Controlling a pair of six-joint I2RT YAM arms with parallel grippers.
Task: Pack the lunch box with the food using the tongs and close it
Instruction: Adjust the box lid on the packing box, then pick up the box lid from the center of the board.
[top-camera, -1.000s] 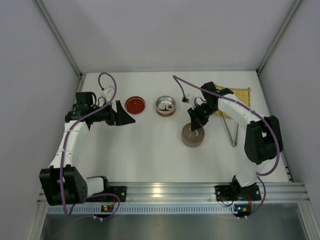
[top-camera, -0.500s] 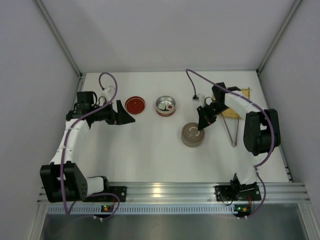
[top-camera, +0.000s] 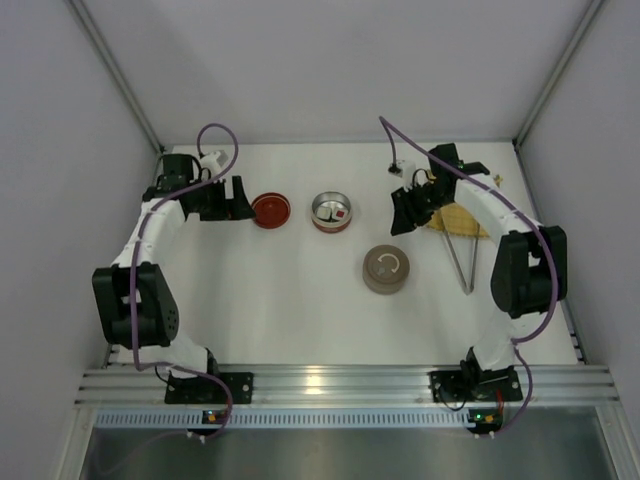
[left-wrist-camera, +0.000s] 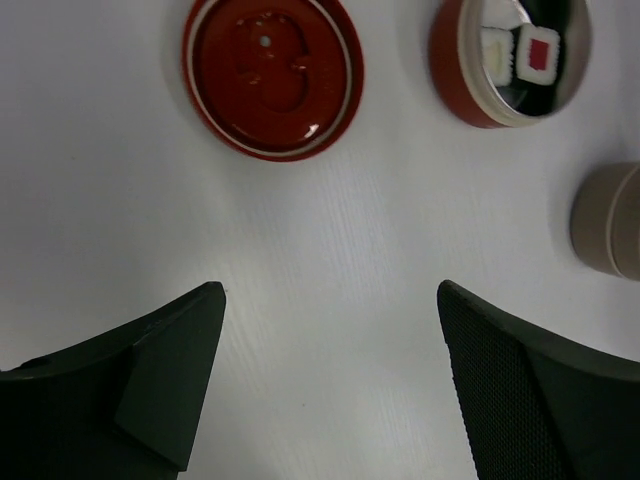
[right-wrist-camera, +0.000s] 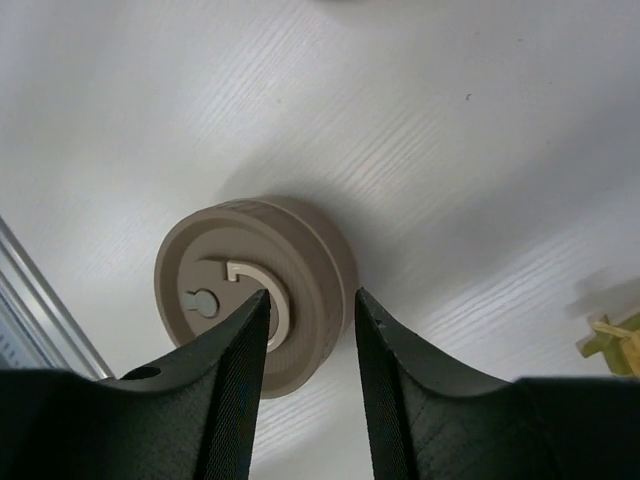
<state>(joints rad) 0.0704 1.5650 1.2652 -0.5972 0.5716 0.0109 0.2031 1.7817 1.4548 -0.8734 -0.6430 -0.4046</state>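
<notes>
**Top view.** A white table (top-camera: 300, 320) carried, toward its far edge, a round red lacquered lid (top-camera: 270, 210). Just to the lid's right, and apart from it, stood an open round red-walled metal tin (top-camera: 332, 212). The tin held 2 small white-and-dark rolls (left-wrist-camera: 540, 52), 1 of them with a red centre. Nearer the table's middle stood a closed round beige container (top-camera: 386, 270) with a curved handle on its top. Long slim silver metal tongs (top-camera: 462, 262) lay unheld near the right edge, their arms apart in a narrow V. Their joined end pointed to the near edge and their tips lay at a yellow woven mat (top-camera: 462, 222) in the far right corner.

**Wrist views.** The left gripper (top-camera: 240, 200) hung over bare table just left of the lid, its fingers spread wide and gripping nothing. The right gripper (top-camera: 403, 214) hung between the beige container and the far edge, clear of the container. Its fingers were parted by a narrow gap with nothing between them.
</notes>
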